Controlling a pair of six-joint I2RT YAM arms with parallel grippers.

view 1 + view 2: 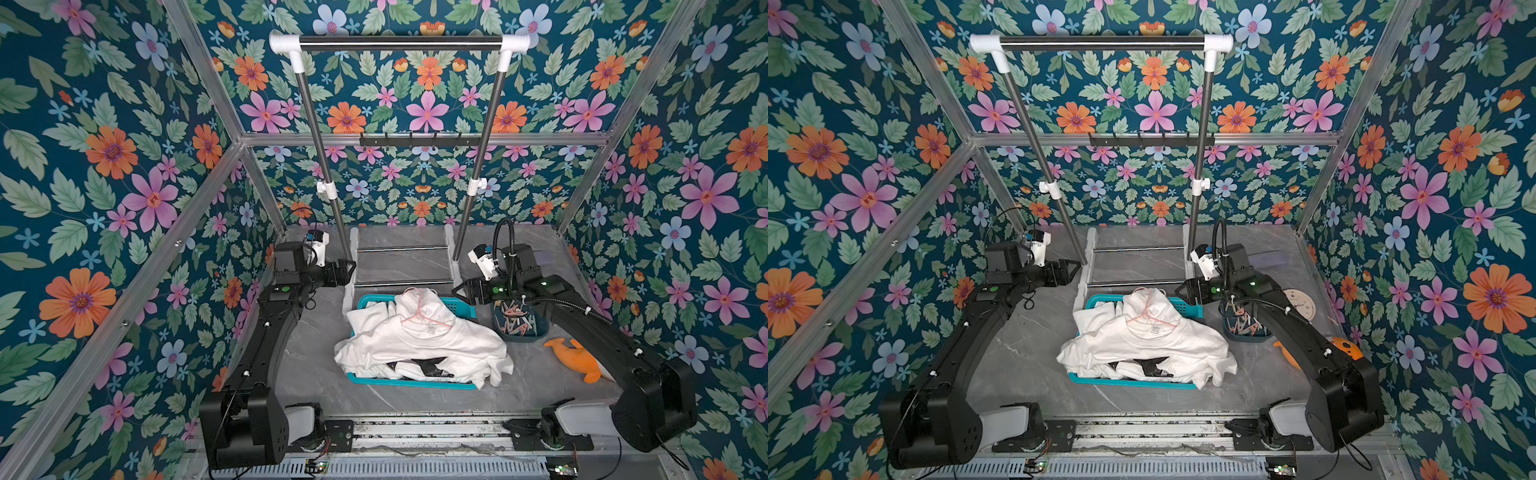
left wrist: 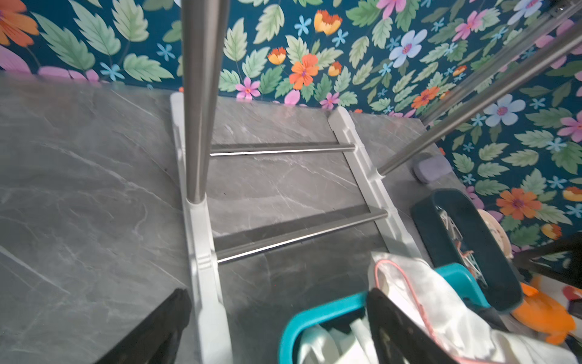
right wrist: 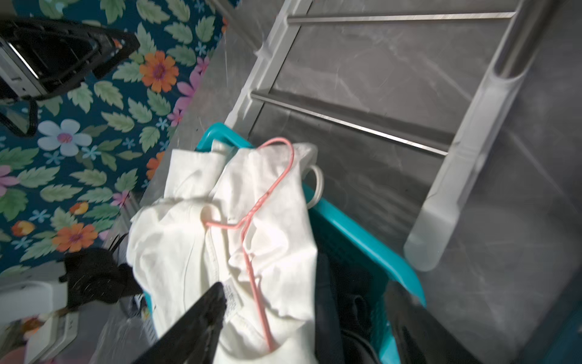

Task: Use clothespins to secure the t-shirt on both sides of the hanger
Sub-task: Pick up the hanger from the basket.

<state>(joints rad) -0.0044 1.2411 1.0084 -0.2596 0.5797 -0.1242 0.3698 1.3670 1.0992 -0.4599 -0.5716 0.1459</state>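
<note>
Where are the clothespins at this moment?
In both top views the clothespins lie in a dark bin on the robot's right side, beside the teal laundry basket and beneath the right arm.

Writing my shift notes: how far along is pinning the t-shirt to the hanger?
Done: the pink hanger sits in the neck of the white t-shirt, heaped on the teal basket. In hand: nothing; left claw and right claw hover open and empty. Left: no shirt side shows a peg; the clothespins lie in the dark bin, so both sides need pinning.
</note>
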